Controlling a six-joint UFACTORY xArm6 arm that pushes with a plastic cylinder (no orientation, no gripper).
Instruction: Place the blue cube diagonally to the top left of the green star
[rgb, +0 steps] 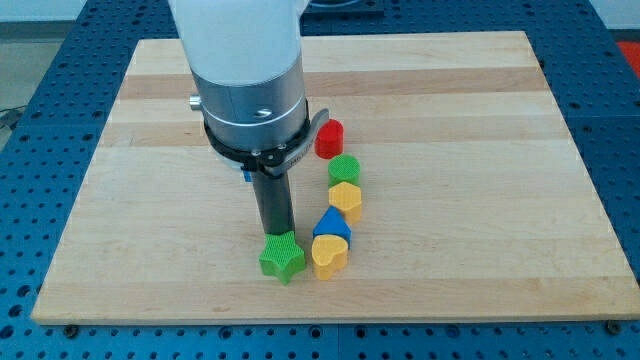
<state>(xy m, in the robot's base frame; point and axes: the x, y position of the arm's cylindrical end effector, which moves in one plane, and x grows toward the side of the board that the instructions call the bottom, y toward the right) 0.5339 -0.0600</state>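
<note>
The green star (282, 258) lies near the view's bottom, left of the middle of the wooden board (480, 200). My tip (277, 235) stands right at the star's upper edge, touching it or nearly so. Of the blue cube only a thin blue sliver (244, 173) shows, at the left edge of the rod under the arm's flange, above and a little left of the star. The rest of the cube is hidden by the arm.
A curved row of blocks runs to the right of the star: a yellow heart (329, 256), a blue triangle (331, 225), a yellow hexagon (345, 198), a green cylinder (344, 169) and a red cylinder (329, 138) at its top.
</note>
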